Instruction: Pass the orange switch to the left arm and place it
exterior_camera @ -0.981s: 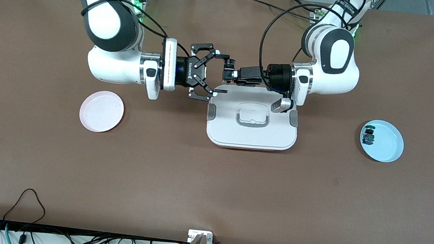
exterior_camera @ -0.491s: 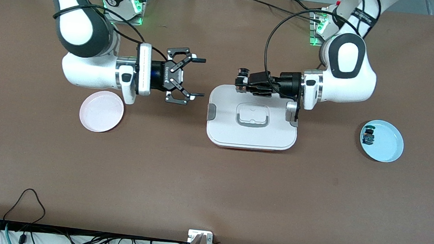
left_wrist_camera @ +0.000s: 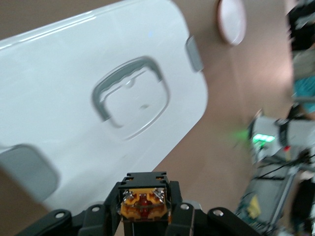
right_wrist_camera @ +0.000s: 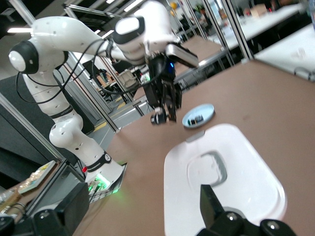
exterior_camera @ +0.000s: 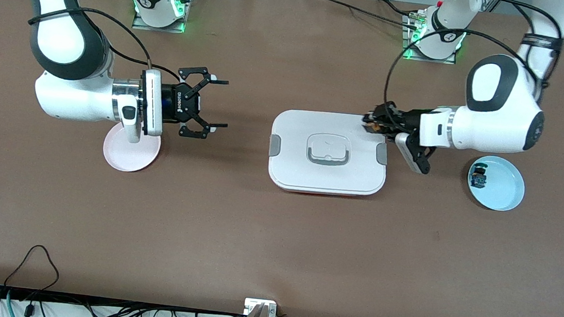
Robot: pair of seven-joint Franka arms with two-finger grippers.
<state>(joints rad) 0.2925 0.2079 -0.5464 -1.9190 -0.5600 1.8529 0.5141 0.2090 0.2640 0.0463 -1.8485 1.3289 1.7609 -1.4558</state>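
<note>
The orange switch [exterior_camera: 374,127] is clamped in my left gripper [exterior_camera: 370,122], which hangs over the corner of the box [exterior_camera: 327,176] toward the left arm's end. In the left wrist view the switch's orange and metal underside [left_wrist_camera: 144,204] sits between the black fingers [left_wrist_camera: 112,206], with the white box lid [left_wrist_camera: 74,78] below. My right gripper [exterior_camera: 226,104] is open and empty. It hovers over bare table between the pink plate [exterior_camera: 122,156] and the box. The right wrist view shows the left gripper [right_wrist_camera: 165,114] with the switch [right_wrist_camera: 158,119].
A blue plate [exterior_camera: 504,193] at the left arm's end of the table holds a green-capped switch [exterior_camera: 478,176]. The right arm's wrist overhangs the pink plate's rim. Cables and electronics line the table edge nearest the front camera.
The two grippers, close together above the box's edge a second ago, have drawn apart. The left one carried the switch toward its own end; the right one retreated toward the pink plate.
</note>
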